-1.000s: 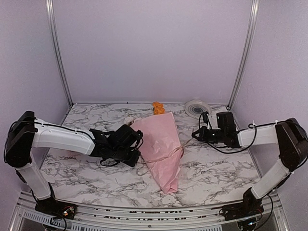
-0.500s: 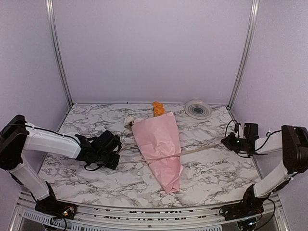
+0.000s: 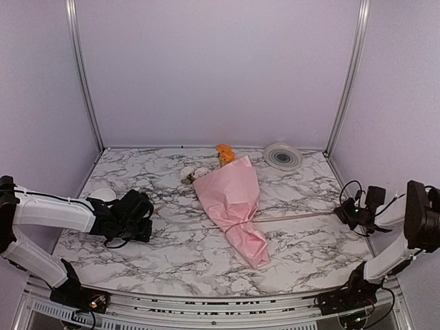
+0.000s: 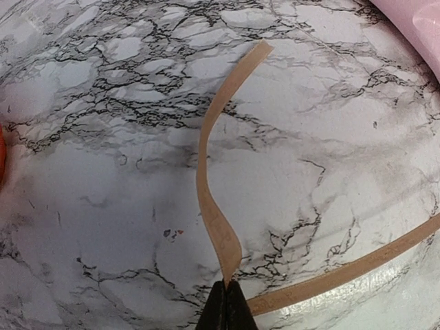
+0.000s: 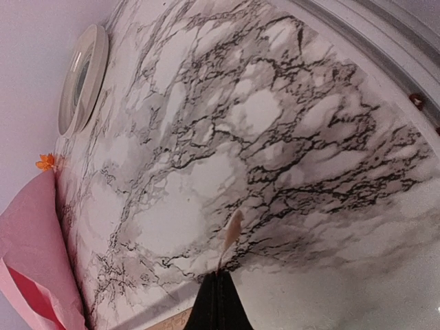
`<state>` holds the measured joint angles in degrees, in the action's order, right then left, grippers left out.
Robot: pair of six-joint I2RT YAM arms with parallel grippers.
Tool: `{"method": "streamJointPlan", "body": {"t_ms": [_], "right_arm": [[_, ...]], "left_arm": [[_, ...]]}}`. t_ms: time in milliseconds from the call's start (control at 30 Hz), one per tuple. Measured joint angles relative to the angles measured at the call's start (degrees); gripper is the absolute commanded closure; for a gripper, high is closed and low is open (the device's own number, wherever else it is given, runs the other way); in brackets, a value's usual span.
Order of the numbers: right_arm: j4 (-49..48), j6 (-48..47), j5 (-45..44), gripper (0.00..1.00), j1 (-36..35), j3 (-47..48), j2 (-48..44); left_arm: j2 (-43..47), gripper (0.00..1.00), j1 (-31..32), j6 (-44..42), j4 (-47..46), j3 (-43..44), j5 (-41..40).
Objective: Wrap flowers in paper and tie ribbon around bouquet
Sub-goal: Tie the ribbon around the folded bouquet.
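On the white, grey-veined marble table (image 3: 172, 254), the bouquet (image 3: 230, 199), a cone of pale pink crinkly paper (image 3: 251, 245), lies with its narrow tip nearest. At mid-depth, the left gripper (image 4: 225, 302) far left and the right gripper (image 5: 215, 294) far right each pinch their fingers together on an end of the narrow beige-tan ribbon (image 3: 295, 216). The ribbon crosses the cone's cinched middle. Beyond, pale pink-white roses (image 3: 193, 172) and an orange bloom (image 3: 224, 154) poke from the wide end. A round white-grey disc (image 3: 282, 156) sits at the back.

Left arm low, reaching in from 9 o'clock. Left gripper (image 3: 150, 210) pinched tight on ribbon (image 4: 203, 172). Right arm folded at 3 o'clock. Right gripper (image 3: 342, 214) likewise clamped on it.
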<state>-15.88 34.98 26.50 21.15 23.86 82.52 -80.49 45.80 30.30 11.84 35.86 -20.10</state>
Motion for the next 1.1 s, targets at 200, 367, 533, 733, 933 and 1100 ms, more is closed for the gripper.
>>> {"method": "streamJointPlan", "body": {"t_ms": [200,367,533,733,933,1100], "right_arm": [[1.0,0.2,0.1,1.00,1.9,-0.9,-0.1],[2.3,0.1,0.0,1.00,2.3,-0.9,-1.6],[3.5,-0.1,0.1,1.00,4.3,-0.9,-2.3],[4.2,-0.1,-0.3,1.00,5.5,-0.9,-2.3],[4.3,0.1,-0.1,1.00,7.0,-1.3,-1.9],[4.8,0.6,0.2,1.00,8.3,-2.1,-1.9]], "left_arm": [[4.5,1.00,-2.6,1.4,0.1,-3.6,-0.2],[7.6,1.00,-3.7,2.2,0.3,-4.9,-0.3],[10.1,1.00,-4.6,3.1,0.2,-6.2,-0.1],[11.3,1.00,-5.3,3.8,0.2,-7.6,0.2],[12.3,1.00,-7.9,4.4,-0.3,-8.7,1.2],[15.6,1.00,-9.5,5.1,-0.7,-10.9,2.2]]}}
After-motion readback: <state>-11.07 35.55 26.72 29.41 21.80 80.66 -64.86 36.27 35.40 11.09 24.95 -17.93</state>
